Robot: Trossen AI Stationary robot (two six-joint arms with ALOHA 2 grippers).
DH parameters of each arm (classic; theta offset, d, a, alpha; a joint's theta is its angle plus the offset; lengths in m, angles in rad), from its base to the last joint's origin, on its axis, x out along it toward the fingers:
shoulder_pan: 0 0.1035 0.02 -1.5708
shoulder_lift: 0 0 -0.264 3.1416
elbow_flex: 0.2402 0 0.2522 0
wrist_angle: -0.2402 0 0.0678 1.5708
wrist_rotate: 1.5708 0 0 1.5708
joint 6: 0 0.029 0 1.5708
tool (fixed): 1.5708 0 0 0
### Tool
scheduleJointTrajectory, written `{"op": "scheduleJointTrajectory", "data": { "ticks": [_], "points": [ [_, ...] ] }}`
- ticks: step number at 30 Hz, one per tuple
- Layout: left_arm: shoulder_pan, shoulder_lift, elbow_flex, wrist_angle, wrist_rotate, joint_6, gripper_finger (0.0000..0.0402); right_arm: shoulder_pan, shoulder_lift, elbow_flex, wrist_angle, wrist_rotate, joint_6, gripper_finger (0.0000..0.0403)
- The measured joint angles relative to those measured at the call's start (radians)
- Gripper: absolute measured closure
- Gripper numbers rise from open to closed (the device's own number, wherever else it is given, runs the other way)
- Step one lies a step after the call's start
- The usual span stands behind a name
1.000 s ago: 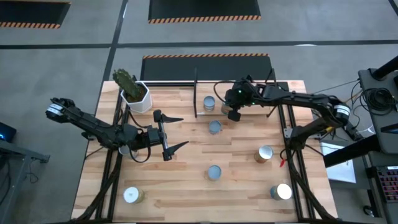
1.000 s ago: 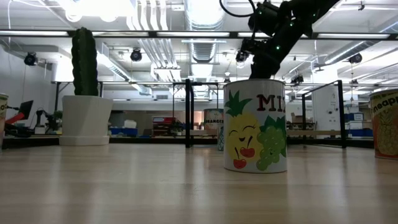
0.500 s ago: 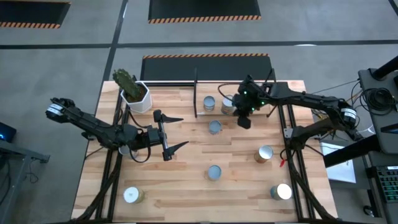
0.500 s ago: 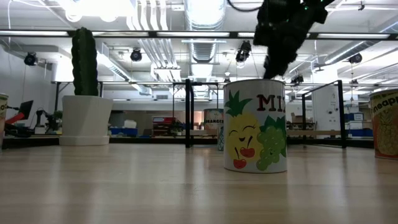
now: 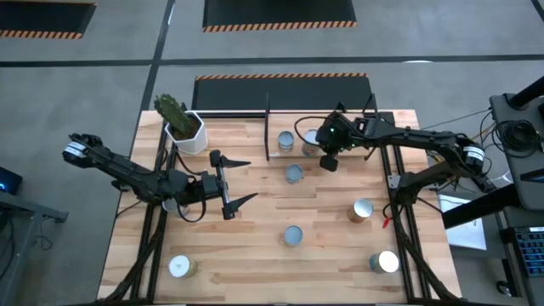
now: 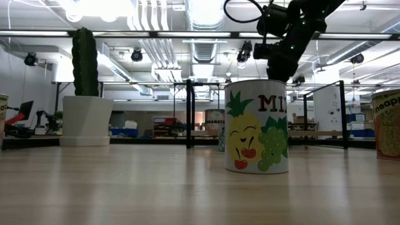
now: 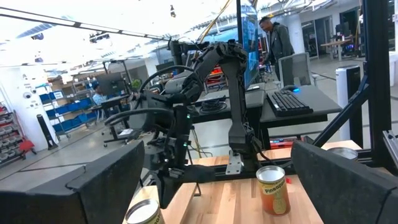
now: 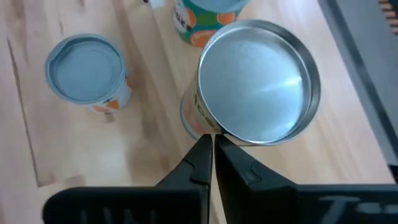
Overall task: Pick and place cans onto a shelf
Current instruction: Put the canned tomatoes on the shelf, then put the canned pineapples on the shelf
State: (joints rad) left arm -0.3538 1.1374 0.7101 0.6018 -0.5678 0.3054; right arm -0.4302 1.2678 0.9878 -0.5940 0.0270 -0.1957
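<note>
Silvery can tops dot the table (image 5: 255,255): I count one near the left front corner (image 5: 178,266), one mid-front (image 5: 293,235), two at the right (image 5: 362,210) (image 5: 384,262), one in the middle (image 5: 293,173), and two at the back on the shelf (image 5: 374,123), by its black post. My right gripper (image 5: 328,160) hangs just beside the nearer of those two (image 5: 311,139), fingers pinched together on nothing. Its wrist camera shows the tips (image 8: 209,149) at the rim of that can (image 8: 258,93), with an orange-labelled can (image 8: 208,15) tucked behind and a blue-topped one (image 8: 87,71) off to the side. I judge the closed fingers sit there to nudge or to line up, not to grasp; I would have to spread them before any pick. My left gripper (image 5: 228,180) waits over the table's left half, jaws wide and empty, pointed across the board, well apart from every can. From the low camera, the fruit-printed can (image 6: 257,125) stands upright under the right arm.
</note>
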Motion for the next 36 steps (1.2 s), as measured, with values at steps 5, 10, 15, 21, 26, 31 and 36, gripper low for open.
{"op": "scheduleJointTrajectory", "data": {
  "ticks": [5,10,15,21,26,31,36],
  "points": [
    [0.000,0.000,0.000,0.000,0.000,0.000,0.0015,0.000,0.000,0.000,0.001,0.045,-0.014,0.0394],
    [0.000,0.000,0.000,0.000,0.000,0.000,0.0015,0.000,0.000,0.000,0.001,0.080,-0.025,0.0394],
    [0.000,0.000,0.000,0.000,0.000,0.000,0.0015,0.000,0.000,0.000,0.001,0.080,-0.025,0.0394],
    [0.000,0.000,0.000,0.000,0.000,0.000,0.0015,0.013,-0.034,0.000,-0.002,0.080,0.007,0.0394],
    [0.000,0.000,0.000,0.000,0.000,0.000,0.0015,0.090,-0.115,0.001,-0.001,0.067,0.122,0.0394],
    [0.000,0.000,0.000,0.000,0.000,0.000,0.0015,0.228,-0.168,-0.036,0.023,0.045,0.221,0.0394],
    [0.000,0.000,0.000,0.000,0.000,-0.012,0.0015,0.365,-0.168,-0.099,0.114,0.065,0.287,0.0394]
  ]
}}
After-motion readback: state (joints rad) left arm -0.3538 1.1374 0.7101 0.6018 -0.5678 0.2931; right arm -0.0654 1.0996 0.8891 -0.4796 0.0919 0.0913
